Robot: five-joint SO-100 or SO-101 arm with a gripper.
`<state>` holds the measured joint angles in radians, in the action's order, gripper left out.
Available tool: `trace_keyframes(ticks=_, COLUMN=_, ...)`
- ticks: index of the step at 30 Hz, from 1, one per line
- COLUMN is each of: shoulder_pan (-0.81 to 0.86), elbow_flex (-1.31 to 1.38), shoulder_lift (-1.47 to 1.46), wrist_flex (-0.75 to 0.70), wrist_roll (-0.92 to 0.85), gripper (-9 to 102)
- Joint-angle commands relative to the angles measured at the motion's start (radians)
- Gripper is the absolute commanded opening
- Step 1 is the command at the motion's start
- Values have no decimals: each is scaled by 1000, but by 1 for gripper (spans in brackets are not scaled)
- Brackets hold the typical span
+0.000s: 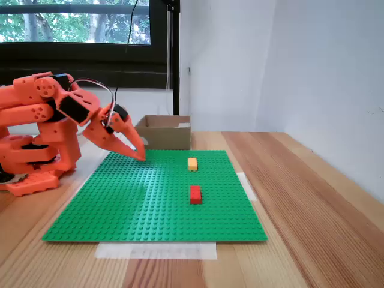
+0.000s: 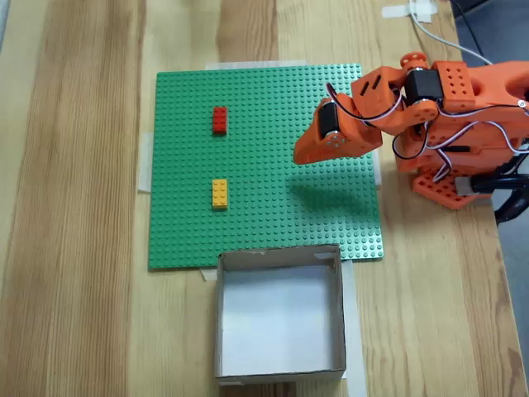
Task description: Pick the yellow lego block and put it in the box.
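- One orange robot arm (image 1: 42, 114) sits folded at the left of a fixed view, its base (image 1: 33, 174) resting on the desk; in another fixed view it sits at the right (image 2: 450, 91)
- The upper links are stacked close over the base, with white and black wires looping over the wrist
- The hand (image 1: 139, 153) reaches forward and slopes downward, its pointed tips low and close to the surface beneath
- From above, the hand (image 2: 299, 155) points toward the left of that view
- The two fingers lie close together, tips nearly meeting, and nothing is held between them
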<state>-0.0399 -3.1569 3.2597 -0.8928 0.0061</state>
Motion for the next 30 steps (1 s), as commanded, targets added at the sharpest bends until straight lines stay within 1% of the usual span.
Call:
trace_keyframes(ticks=1, shoulder_pan=6, elbow_flex=-6, shoulder_lift=5, wrist_flex=14, wrist_roll=-3, gripper=-1)
trace_keyframes(ticks=18, shoulder_pan=3, elbow_flex=5, shoulder_lift=-26, wrist_flex=28, wrist_roll=-8, gripper=-1)
trace_keyframes(ticks=27, shoulder_pan=6, elbow_flex=156, shoulder_lift=-156, wrist_flex=-3, wrist_roll=2, gripper=-1)
trace_keyframes(ticks=30, shoulder_pan=6, elbow_flex=252, shoulder_lift=-242, wrist_flex=-32, wrist_roll=-5, gripper=-1)
